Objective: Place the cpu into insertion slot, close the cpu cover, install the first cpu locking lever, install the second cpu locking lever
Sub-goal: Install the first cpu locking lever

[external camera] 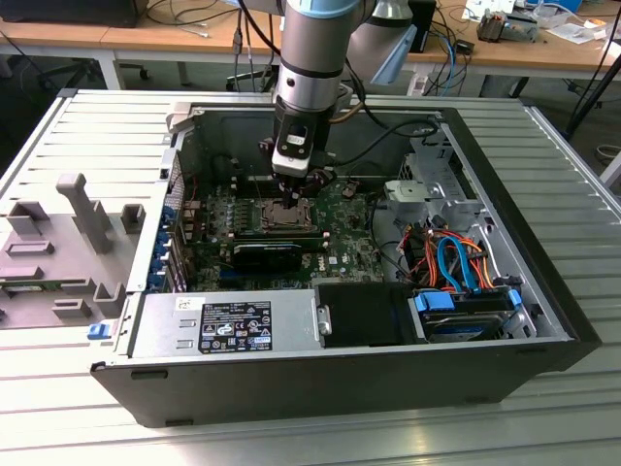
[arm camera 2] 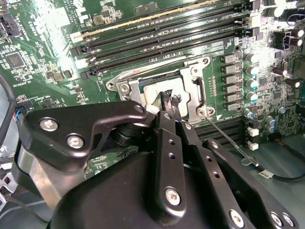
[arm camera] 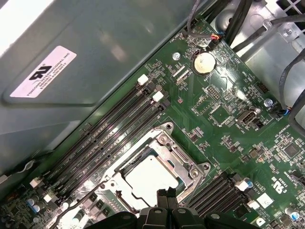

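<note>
Open computer case (external camera: 291,379) lies on its side on the slatted metal counter (external camera: 543,427) with its board facing up, which lets the arm (external camera: 310,58) drop straight in from the upper middle of the exterior view. The gripper (external camera: 291,190) hangs just above the insertion slot (external camera: 281,216), a little above centre of that view, with the drive cage (external camera: 437,184) well off to the exterior view's right. In both wrist views the gripper (arm camera: 167,194) has its fingertips pressed side by side, together, with nothing seen between them. They hover over the near edge of the socket; whether they touch metal I cannot tell. The cpu (arm camera: 145,179) is seated: its pale silvery top shows through the cut-out. The cpu cover (arm camera: 183,164) lies flat over it, framing it on all sides, so I judge that placing and closing are done. Closed tips make one narrow prod, which suits pushing a thin part better than grasping. In the second wrist view a locking lever (arm camera 2: 231,140), a thin wire rod, runs out from one corner of the cover, away from the frame. It looks free rather than tucked under a catch, so locking appears unfinished. The other lever's state is unclear. The memory slots (arm camera: 109,138) run just beside the socket, which leaves little side room and probably explains the steep, slim approach.
</note>
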You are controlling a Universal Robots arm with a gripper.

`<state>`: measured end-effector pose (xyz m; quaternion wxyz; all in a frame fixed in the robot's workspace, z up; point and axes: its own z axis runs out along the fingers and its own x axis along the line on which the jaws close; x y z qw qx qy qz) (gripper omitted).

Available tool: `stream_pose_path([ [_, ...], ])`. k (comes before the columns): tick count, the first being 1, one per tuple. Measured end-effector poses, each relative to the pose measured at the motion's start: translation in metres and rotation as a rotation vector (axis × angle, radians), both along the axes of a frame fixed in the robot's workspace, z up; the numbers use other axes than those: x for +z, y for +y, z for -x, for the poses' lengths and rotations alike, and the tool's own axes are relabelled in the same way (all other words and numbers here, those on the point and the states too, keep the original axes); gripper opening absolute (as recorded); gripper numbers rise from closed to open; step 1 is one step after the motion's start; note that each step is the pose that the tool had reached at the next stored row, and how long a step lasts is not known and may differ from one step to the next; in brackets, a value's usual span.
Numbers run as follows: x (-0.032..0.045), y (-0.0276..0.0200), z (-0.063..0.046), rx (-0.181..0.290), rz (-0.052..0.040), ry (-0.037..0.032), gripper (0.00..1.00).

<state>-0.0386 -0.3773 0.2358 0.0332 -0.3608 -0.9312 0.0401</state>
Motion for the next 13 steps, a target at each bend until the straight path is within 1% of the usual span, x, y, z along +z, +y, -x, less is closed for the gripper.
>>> stream_pose_path([
  [13,0.0000,0.0000,0.0000,0.019,0.0000,0.0000,0.11],
])
